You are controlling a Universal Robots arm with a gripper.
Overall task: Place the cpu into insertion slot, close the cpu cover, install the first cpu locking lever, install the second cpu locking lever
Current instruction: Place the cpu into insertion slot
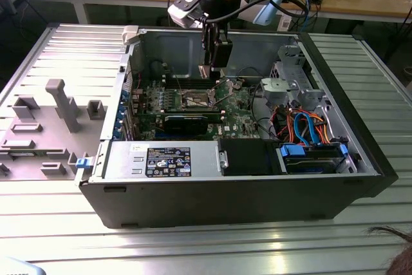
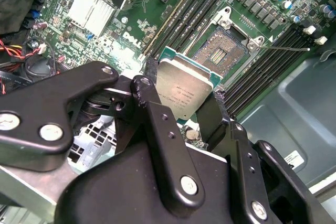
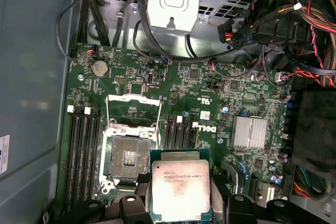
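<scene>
My gripper (image 2: 185, 99) is shut on the cpu (image 2: 181, 88), a thin square chip with a pale metal face, one black finger (image 2: 152, 85) against each side. In the first wrist view the cpu (image 3: 181, 184) hangs beside the insertion slot (image 3: 128, 157), off the board. The slot (image 2: 220, 51) is bare, with a dark pin field inside a silvery rim. The cpu cover (image 3: 131, 98) stands swung open at the slot's edge. A thin locking lever (image 2: 286, 49) sticks out free beside the slot. In the exterior view the gripper (image 1: 207, 71) hovers above the slot (image 1: 196, 99) inside the open case.
Memory slots (image 3: 84, 150) flank the socket on both sides. A finned heatsink (image 3: 250, 132) and a long black card (image 1: 187, 120) lie nearby. A drive cage (image 1: 293, 85) and bundled cables (image 1: 302, 127) fill the exterior view's right. A grey fixture (image 1: 58, 104) stands outside the case.
</scene>
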